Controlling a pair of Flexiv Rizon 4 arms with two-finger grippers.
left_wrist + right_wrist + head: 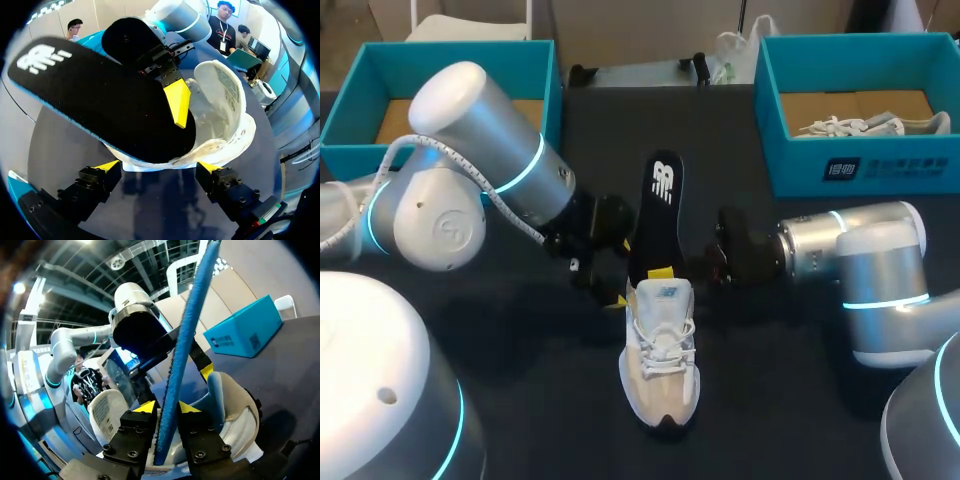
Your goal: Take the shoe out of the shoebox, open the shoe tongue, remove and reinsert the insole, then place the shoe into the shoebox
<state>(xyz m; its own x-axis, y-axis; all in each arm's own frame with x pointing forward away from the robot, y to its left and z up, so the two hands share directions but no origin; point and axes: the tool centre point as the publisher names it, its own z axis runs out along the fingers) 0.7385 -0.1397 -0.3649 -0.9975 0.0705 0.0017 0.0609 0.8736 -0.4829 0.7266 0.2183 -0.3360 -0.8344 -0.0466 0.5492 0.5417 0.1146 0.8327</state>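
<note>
Black insole [660, 200], between the right gripper's partly open fingers, stands half inside the white shoe [662, 350] mid-table, left gripper [159, 166] spread beside its collar; reinsertion judged underway, needing a toe-first push.

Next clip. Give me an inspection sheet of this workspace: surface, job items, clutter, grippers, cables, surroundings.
Surface: dark table.
Job's things: white shoe stands mid-table, outside both boxes. The black insole sticks partly out of its opening. The left shoebox is partly hidden by the arm. The right shoebox holds a second shoe.
Clutter: nothing seen.
Grippers: right gripper jaws partly open around the insole's edge. The left gripper is at the shoe's heel, wide open and holding nothing.
Cables: white cable along the left arm.
Surroundings: nothing seen reaching over the table.
</note>
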